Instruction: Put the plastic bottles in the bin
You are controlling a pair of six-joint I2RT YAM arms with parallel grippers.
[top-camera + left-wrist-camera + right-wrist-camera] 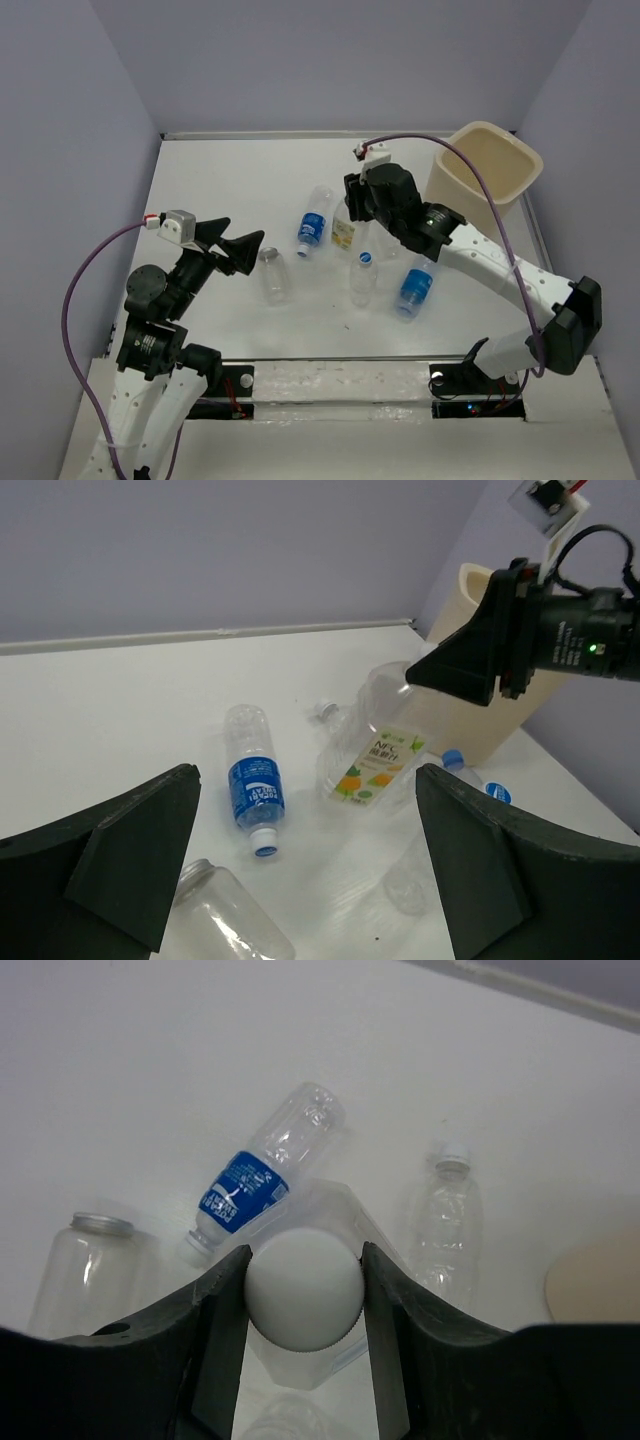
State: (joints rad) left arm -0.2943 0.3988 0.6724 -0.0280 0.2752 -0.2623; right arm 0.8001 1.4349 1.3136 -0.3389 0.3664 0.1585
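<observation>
Right hand [305,1260] pinched the yellow-labelled bottle [375,765] by its round end, mid-worktop [230,180], probably ready to lift toward the bin [487,127] at 2 o'clock. Left hand [244,232] was spread, clear at 9.

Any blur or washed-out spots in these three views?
Top external: even light, soft shadows; the leftmost clear bottle barely shows on the white table. Left wrist: yellowish-labelled bottle sharp. Right wrist: its round end in the right hand is blurred.
</observation>
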